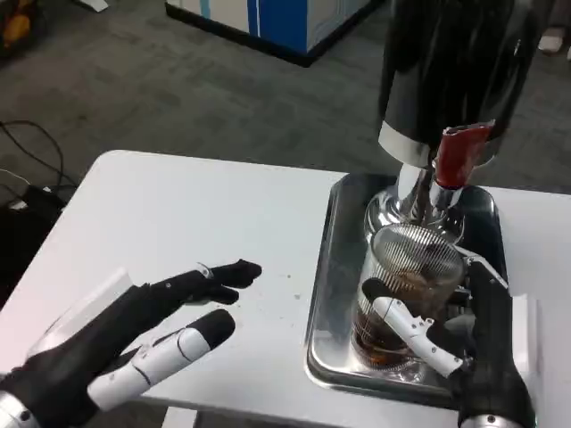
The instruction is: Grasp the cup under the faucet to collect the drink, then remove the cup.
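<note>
Head view: the right hand (464, 334) is wrapped around the cup (406, 290) under the faucet (457, 160).

Its fingers curl around the lower part of the cup, with one white and black finger (415, 330) across the front, so the right hand holds the cup. The cup is clear, looks like glass, and has brown drink in the bottom part. It stands in the shiny metal tray (332, 294), just below the red tap of the big black drink tank (455, 62). I think the cup is stiff, ribbed and a bit slippery, and it could break if it falls. The drink makes it heavier and can spill, so hold it around the middle and keep it upright. Well away on the other side, the left hand (134, 343) is held above the white tabletop (178, 214) with fingers spread, holding nothing.
</note>
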You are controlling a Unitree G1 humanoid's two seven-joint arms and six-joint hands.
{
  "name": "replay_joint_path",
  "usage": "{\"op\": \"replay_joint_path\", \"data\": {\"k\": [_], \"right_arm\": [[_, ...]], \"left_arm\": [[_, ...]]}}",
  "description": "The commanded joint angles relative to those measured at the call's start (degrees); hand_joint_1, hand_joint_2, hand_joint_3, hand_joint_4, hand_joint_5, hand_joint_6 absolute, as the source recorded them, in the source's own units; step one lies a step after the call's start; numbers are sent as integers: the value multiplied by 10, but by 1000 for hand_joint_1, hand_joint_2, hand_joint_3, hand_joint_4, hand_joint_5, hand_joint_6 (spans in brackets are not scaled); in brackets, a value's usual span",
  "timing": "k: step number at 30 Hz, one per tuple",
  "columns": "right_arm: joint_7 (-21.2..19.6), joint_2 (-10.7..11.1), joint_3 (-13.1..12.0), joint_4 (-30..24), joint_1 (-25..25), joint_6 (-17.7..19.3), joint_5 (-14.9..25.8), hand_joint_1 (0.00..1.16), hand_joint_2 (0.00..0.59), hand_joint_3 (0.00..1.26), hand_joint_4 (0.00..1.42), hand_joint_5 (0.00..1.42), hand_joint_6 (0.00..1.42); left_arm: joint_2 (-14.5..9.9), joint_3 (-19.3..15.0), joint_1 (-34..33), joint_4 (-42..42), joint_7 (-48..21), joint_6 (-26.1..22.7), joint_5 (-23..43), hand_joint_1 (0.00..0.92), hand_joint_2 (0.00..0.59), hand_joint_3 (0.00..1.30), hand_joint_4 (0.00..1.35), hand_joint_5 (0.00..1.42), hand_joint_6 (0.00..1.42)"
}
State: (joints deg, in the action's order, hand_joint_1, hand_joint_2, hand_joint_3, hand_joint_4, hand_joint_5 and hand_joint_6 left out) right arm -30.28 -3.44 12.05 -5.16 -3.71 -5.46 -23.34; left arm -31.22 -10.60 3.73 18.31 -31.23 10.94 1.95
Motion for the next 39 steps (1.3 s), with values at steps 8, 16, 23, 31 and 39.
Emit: {"op": "replay_joint_path", "data": {"k": [8, 16, 23, 31, 39], "right_arm": [[-3, -15, -14, -12, 21, 20, 1, 778, 201, 674, 871, 1034, 1172], [28, 13, -27, -68, 56, 46, -5, 789, 184, 786, 981, 1155, 1299], [65, 38, -40, -107, 91, 67, 1, 792, 186, 845, 1024, 1216, 1358], [100, 58, -61, -145, 124, 99, 14, 795, 188, 866, 1051, 1253, 1386], [138, 68, -82, -189, 153, 117, 32, 808, 180, 890, 1076, 1278, 1410]], "left_arm": [[-7, 3, -19, -25, 2, 14, 0, 0, 163, 246, 198, 224, 160], [-10, 9, -47, -43, 1, 22, -2, 0, 163, 246, 198, 224, 160], [-10, 16, -69, -58, 0, 24, -5, 0, 165, 239, 197, 224, 160], [-14, 31, -94, -65, 0, 30, -14, 0, 166, 237, 190, 224, 160], [-26, 46, -107, -51, -6, 35, -28, 0, 166, 230, 185, 224, 160]]}}
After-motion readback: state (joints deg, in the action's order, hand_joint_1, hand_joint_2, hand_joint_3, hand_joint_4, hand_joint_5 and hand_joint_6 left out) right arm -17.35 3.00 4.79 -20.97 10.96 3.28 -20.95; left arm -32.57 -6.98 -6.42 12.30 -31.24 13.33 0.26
